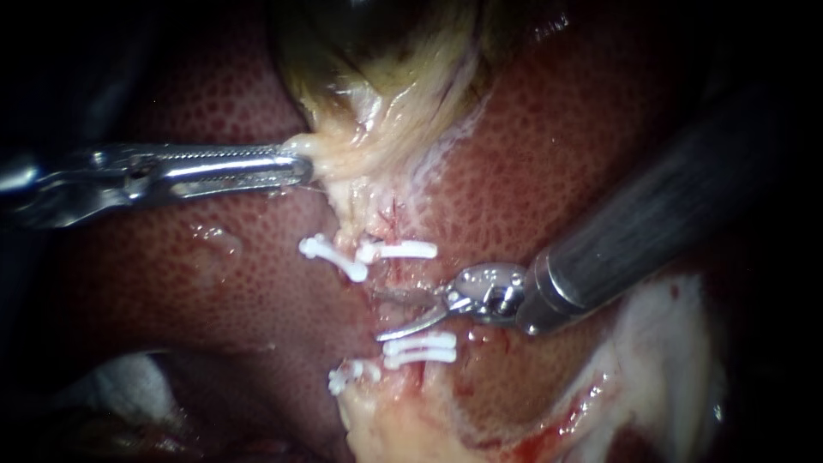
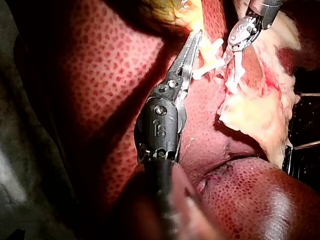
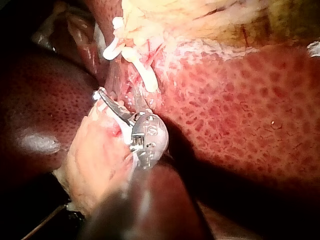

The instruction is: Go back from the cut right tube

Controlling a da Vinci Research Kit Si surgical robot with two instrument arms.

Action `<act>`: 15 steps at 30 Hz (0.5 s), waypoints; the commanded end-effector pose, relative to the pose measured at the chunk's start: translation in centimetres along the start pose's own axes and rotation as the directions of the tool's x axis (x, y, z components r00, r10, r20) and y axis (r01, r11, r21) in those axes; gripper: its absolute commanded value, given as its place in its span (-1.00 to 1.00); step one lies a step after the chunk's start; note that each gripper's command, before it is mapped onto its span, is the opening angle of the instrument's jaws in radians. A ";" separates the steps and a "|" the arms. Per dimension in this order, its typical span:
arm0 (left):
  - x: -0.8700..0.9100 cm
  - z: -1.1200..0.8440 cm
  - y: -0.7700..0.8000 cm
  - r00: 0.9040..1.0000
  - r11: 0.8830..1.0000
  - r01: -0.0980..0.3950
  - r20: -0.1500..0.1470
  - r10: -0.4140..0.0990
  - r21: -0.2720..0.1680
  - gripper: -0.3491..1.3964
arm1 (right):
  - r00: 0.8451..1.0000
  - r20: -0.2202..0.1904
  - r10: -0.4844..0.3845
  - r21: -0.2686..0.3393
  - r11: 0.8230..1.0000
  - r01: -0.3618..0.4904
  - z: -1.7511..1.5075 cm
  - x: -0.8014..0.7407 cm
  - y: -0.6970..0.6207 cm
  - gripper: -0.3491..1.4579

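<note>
My right instrument comes in from the upper right. Its two thin curved blades stand open at the right tube, in the stretch between one white clip above and a pair of clips below. More clips sit on the left tube. My left instrument is shut on pale tissue at the gallbladder's neck and holds it toward the left. In the right wrist view the open blades lie just below a clip. The left wrist view shows the serrated jaws shut on yellowish tissue.
Mottled red liver surrounds the site. Pale fatty tissue with some blood lies at the lower right, under my right shaft. White gauze shows at the lower left.
</note>
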 end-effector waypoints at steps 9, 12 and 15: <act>-0.03 0.00 -0.07 1.000 1.000 -0.001 0.000 0.001 -0.003 -1.00 | 0.992 0.005 -0.123 -0.033 0.992 0.123 -0.46 -0.06 -0.24 0.89; -0.04 0.00 -0.08 1.000 1.000 -0.001 0.000 0.001 -0.004 -1.00 | 0.984 -0.002 -0.180 -0.101 0.979 0.179 -0.75 0.04 -0.28 0.97; -0.04 0.00 -0.08 1.000 1.000 -0.001 0.000 0.001 -0.004 -1.00 | 0.974 -0.018 -0.225 -0.116 0.968 0.222 -1.01 0.17 -0.31 0.97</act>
